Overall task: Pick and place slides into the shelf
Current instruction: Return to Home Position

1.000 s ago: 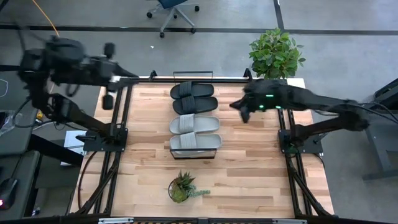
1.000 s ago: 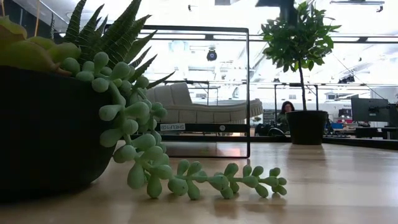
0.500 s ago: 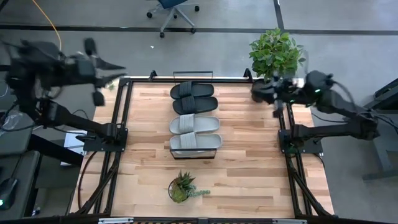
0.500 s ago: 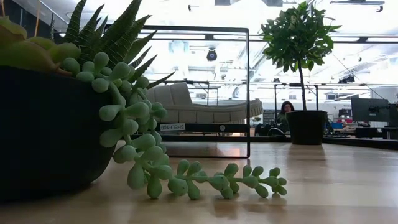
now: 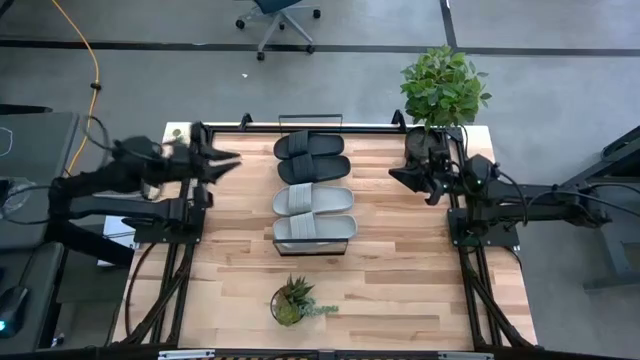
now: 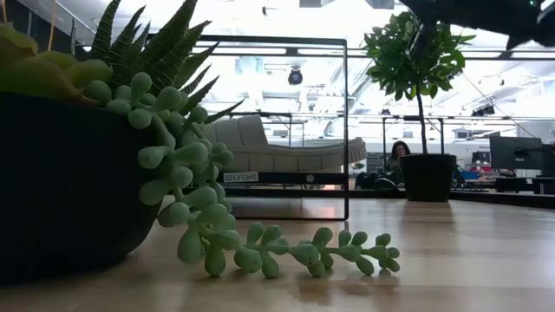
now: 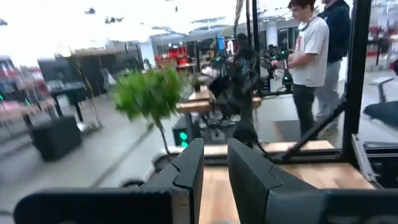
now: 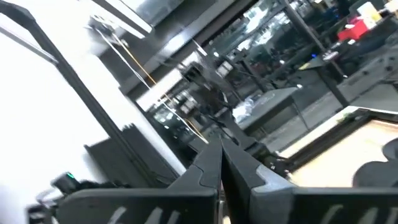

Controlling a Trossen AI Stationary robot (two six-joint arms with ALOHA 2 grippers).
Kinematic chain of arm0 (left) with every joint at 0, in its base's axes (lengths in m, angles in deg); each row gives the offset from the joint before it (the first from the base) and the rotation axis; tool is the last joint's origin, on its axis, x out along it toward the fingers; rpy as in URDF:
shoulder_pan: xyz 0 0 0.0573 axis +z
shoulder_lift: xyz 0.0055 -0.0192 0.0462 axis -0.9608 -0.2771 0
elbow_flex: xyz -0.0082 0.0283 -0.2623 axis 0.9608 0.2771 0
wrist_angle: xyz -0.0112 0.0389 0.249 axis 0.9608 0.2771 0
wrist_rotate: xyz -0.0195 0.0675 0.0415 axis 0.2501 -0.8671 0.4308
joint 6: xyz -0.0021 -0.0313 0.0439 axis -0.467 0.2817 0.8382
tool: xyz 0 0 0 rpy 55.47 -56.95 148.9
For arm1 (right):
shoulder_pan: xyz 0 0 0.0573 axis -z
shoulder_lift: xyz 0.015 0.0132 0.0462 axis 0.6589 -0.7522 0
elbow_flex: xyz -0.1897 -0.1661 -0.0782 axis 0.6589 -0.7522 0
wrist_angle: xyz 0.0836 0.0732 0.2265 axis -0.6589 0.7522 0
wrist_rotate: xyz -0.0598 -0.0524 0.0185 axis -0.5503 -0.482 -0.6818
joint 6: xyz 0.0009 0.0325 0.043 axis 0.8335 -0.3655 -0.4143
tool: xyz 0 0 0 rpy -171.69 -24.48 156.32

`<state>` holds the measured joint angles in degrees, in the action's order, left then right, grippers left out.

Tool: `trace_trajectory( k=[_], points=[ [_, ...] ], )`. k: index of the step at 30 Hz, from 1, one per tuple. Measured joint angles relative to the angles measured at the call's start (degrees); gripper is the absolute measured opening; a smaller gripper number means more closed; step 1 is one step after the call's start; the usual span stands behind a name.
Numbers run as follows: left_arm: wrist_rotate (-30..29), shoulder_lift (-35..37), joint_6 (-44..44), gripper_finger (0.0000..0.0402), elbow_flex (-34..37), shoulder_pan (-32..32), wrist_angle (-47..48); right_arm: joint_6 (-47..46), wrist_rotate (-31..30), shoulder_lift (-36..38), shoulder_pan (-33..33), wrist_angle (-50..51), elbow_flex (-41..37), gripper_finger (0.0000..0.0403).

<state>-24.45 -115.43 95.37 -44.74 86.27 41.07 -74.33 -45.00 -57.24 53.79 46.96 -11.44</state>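
All the slides lie side by side on the shelf (image 5: 311,250) in the middle of the table. The two black slides (image 5: 312,156) are at its far end and the two light grey slides (image 5: 313,213) at its near end. The low view shows a grey slide (image 6: 286,152) inside the shelf's black wire frame (image 6: 347,130). My left gripper (image 5: 230,162) hovers at the table's left edge, pointing at the shelf, with a narrow gap between its fingers (image 7: 215,180). My right gripper (image 5: 393,176) hovers near the right edge, shut (image 8: 221,155), also pointing at the shelf. Neither touches anything.
A small potted succulent (image 5: 292,302) stands near the table's near edge and fills the left of the low view (image 6: 87,156). A leafy potted plant (image 5: 443,85) stands at the far right corner. Bare wood lies on both sides of the shelf. People (image 7: 308,56) stand beyond the table.
My left arm has swung down from high beyond the table's left edge and now lies folded low, with its gripper over that edge. My right arm has pulled back toward the right edge, folded and risen a little. The slides and the shelf have stayed where they were.
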Motion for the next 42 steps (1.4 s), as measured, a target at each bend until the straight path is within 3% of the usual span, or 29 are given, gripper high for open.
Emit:
trace_trajectory(
  k=[8,14,21,27,33,42],
  points=[
    [3.1,6.5,-10.9,0.0062,22.2,0.0,-19.5,-1.6,-3.0,2.7,0.0,-7.0,-8.3,0.0000],
    [0.9,8.3,-14.5,0.0052,31.2,0.0,-31.9,-5.4,-5.7,3.5,0.0,-20.1,-15.9,0.0000],
    [-1.1,9.7,-15.0,0.0004,35.5,0.0,-32.1,-8.3,-5.9,3.7,0.0,-24.6,-20.2,0.0000],
    [-2.5,13.8,-17.7,0.0010,40.4,0.0,-32.1,-8.9,-5.9,4.0,0.0,-24.7,-20.9,0.0000],
    [-0.2,18.2,-19.5,0.0003,44.8,0.0,-31.8,-9.3,-5.3,4.1,0.0,-24.8,-20.9,0.0000],
    [2.7,21.4,-15.5,0.0000,46.0,0.0,-30.0,-12.8,-3.8,4.1,0.0,-24.8,-20.9,0.0000]
  ],
)
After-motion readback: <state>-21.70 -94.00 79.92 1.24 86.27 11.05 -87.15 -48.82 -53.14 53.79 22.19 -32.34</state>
